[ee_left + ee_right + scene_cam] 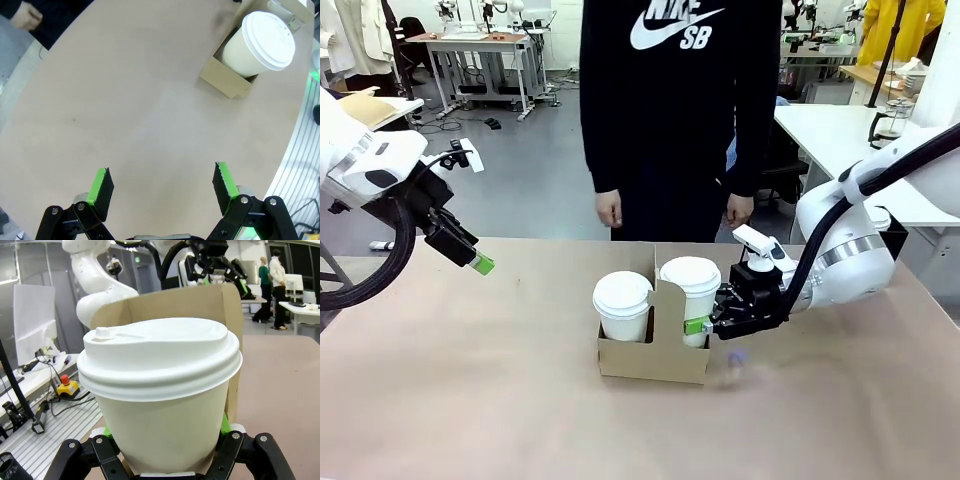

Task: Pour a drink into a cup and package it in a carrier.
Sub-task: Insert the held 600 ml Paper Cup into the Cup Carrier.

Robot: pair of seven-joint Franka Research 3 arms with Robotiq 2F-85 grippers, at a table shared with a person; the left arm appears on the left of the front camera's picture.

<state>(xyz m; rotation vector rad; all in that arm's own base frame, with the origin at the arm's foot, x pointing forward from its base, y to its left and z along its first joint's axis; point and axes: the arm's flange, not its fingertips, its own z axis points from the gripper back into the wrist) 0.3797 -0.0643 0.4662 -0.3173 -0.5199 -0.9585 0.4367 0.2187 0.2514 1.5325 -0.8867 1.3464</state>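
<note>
Front view: one cup [692, 300], white paper with a white lid, being lowered into the right-hand hole of the carrier [653, 355], a low brown cardboard tray with an upright centre handle standing on the paper-covered table [470, 400] near its middle. The right gripper [700, 325] is clamped on this cup's wall from the picture's right, green pad against the paper just above the carrier's edge; its white arm comes in from the right side. A second lidded white cup [623, 305] sits in the left-hand hole, on the other side of the handle, no gripper on it. The left gripper [478, 262] hangs above the table's left part, well apart from the carrier, nothing between its fingers. Behind the table, a person in a dark printed top, both hands [609, 208] down at the sides. A glass jug [888, 122] with dark liquid stands on a white table at far right. Right wrist view: the held cup [160, 390] up close between the black fingers, the cardboard handle [200, 302] directly behind it. Left wrist view: the left gripper [162, 182], jaws spread wide over bare table, with a lidded cup [257, 45] in the carrier's corner [227, 80] at upper right.
</note>
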